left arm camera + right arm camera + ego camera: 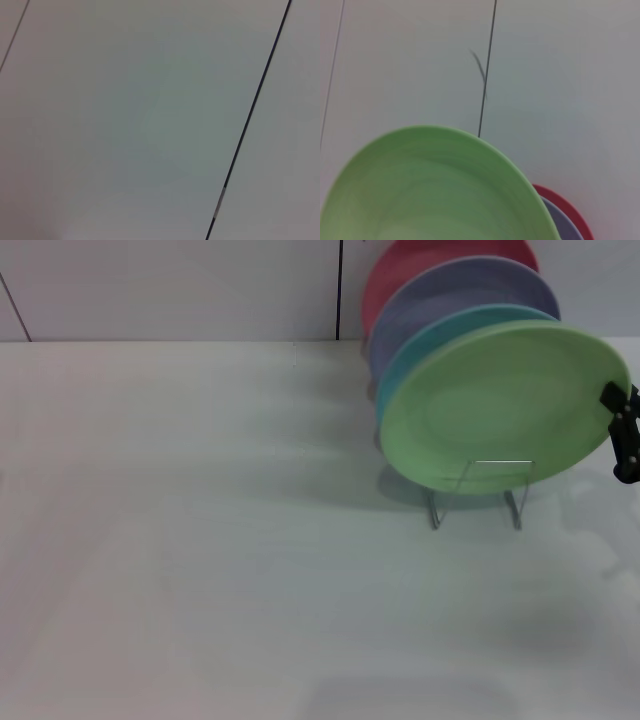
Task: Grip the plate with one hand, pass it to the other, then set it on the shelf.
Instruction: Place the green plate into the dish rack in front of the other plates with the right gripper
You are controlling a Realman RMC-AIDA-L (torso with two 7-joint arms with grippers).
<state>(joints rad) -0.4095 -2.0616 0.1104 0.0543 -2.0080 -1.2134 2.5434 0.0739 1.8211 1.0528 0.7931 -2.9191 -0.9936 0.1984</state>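
Note:
The light-green plate (500,405) stands on edge in the front slot of the silver wire shelf (478,495), at the right of the white table. It also fills the lower part of the right wrist view (430,190). My right gripper (620,430) shows as a black piece at the picture's right edge, right against the green plate's right rim. My left gripper is out of view; its wrist view shows only a pale surface with a dark seam (250,125).
Behind the green plate stand a turquoise-blue plate (420,345), a lavender plate (450,295) and a red plate (400,265) in the same rack. The white table (200,540) stretches left and forward of the rack. A wall rises behind it.

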